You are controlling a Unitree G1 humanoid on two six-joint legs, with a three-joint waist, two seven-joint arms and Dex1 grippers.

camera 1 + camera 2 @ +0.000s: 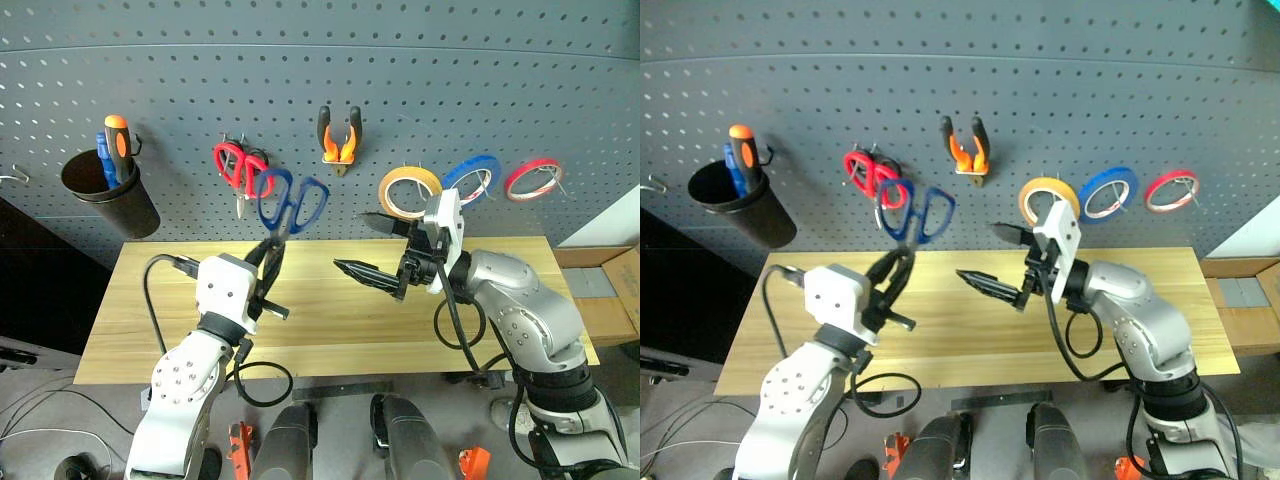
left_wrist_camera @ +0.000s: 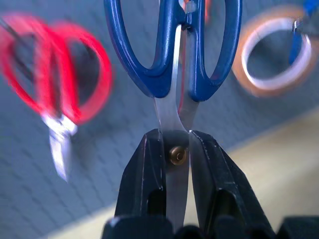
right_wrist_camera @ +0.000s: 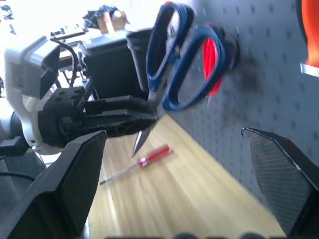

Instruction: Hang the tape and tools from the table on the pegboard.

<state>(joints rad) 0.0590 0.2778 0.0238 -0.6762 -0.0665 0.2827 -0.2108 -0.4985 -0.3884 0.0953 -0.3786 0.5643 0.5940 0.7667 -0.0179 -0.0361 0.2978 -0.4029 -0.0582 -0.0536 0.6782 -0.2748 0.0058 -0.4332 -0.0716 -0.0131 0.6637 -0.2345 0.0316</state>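
Light, matt wooden table [image 1: 330, 320] with visible plank grain. Matt dark grey pegboard [image 1: 400, 90] with bare metal hooks. Glossy dark blue plastic handles and bright steel blades on scissors [image 2: 174, 74]. Matt black fingers [image 2: 144, 189] on left gripper [image 2: 175, 149].

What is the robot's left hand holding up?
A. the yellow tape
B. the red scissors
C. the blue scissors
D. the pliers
C: the left gripper is shut on the blades of the blue scissors, handles up, in front of the pegboard; the red scissors, yellow tape and pliers already hang there.
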